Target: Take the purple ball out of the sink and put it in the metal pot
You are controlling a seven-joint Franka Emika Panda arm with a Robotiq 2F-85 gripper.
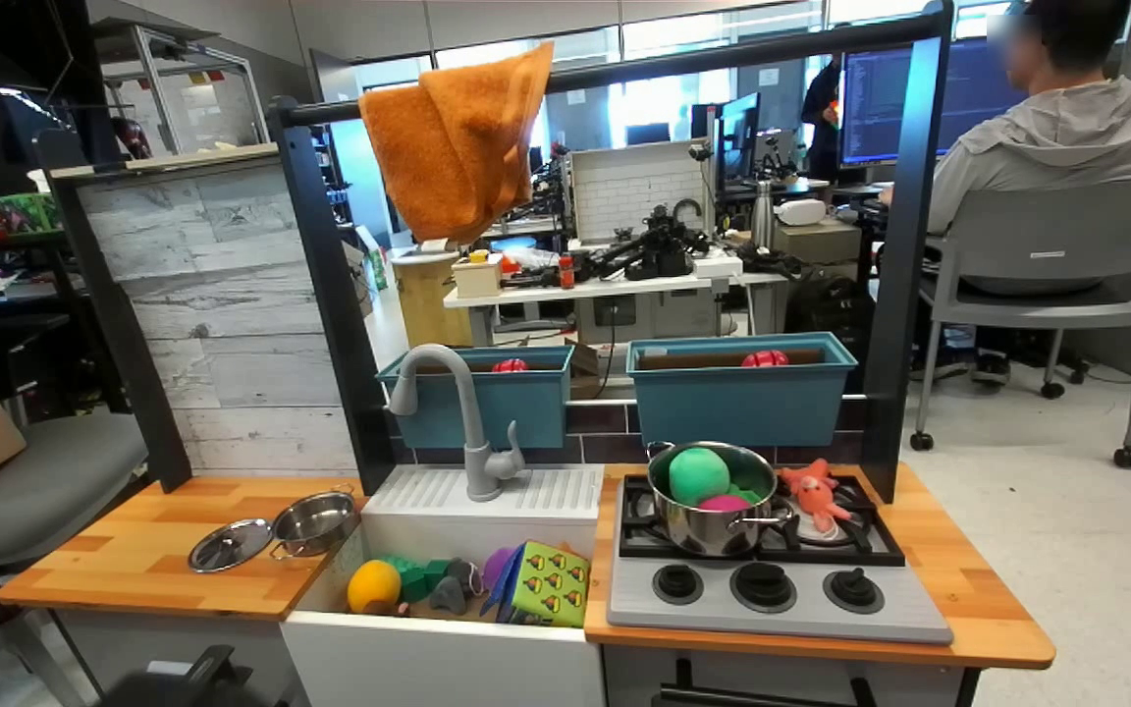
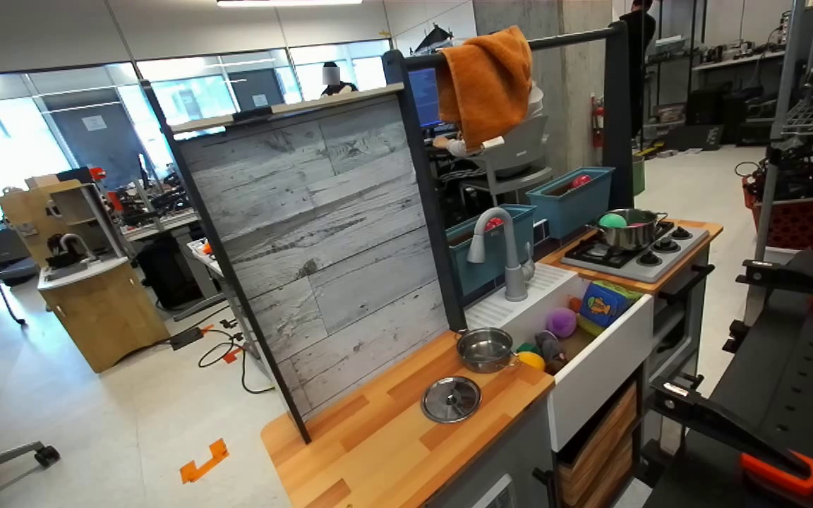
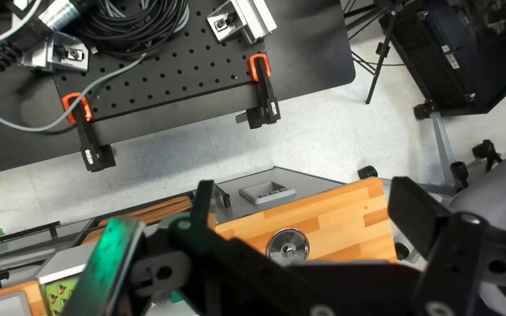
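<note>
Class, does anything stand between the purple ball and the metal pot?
Yes: a patterned block beside the purple ball, toward the metal pot, then the sink rim. A green ball and a pink toy occupy the pot.

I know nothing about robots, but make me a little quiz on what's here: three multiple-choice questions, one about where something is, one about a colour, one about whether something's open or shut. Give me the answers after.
1. Where is the purple ball?
A) On the floor
B) In the sink
C) Right beside the silver lid

2. What colour is the hanging towel?
A) Orange
B) Blue
C) White

3. How does the robot's tool stand?
A) Fully shut
B) Clamped on the yellow ball
C) Open

Answers:
1 B: both exterior views show it inside the sink, partly hidden by other toys in an exterior view.
2 A: its orange cloth is plain in both exterior views.
3 C: the wrist view shows its two fingers spread well apart.
</note>
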